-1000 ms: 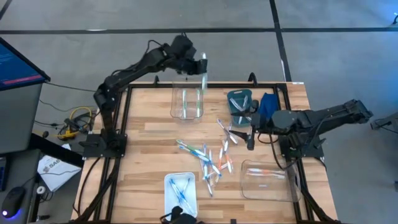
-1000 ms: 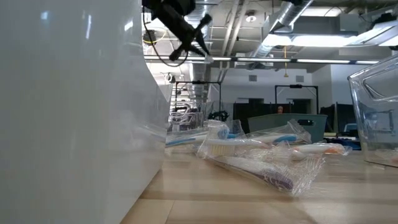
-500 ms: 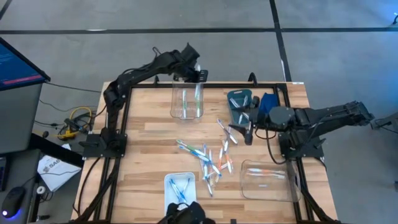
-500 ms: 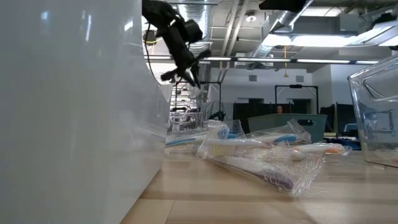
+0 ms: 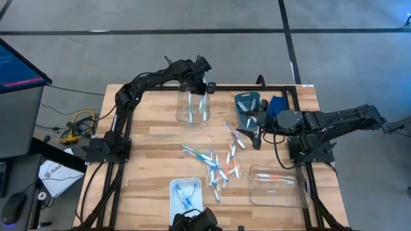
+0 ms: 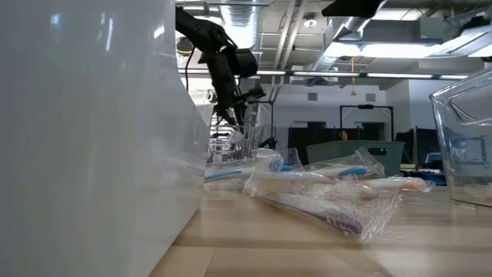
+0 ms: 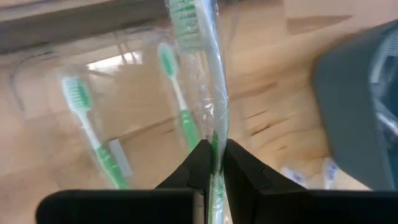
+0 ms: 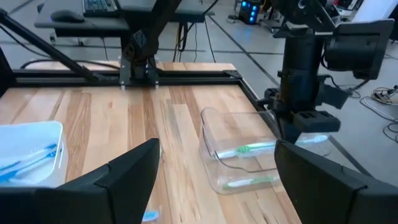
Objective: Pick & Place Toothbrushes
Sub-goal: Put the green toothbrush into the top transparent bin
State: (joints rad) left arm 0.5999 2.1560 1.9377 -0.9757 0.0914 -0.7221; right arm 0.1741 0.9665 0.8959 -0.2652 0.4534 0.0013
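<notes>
Wooden table (image 5: 154,147): our left end effector (image 5: 203,86) at 12 o'clock grips a green toothbrush (image 7: 200,74) over the clear bin (image 5: 192,106). Right end effector (image 5: 257,135) waits at 3 o'clock, fingers spread wide.

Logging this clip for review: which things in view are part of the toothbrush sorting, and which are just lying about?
Job:
- wrapped green toothbrush pinched in left gripper
- clear bin holding green brushes
- loose toothbrush pile
- white tray, other clear bin
- right gripper, open

Lying about:
- blue cloth
</notes>
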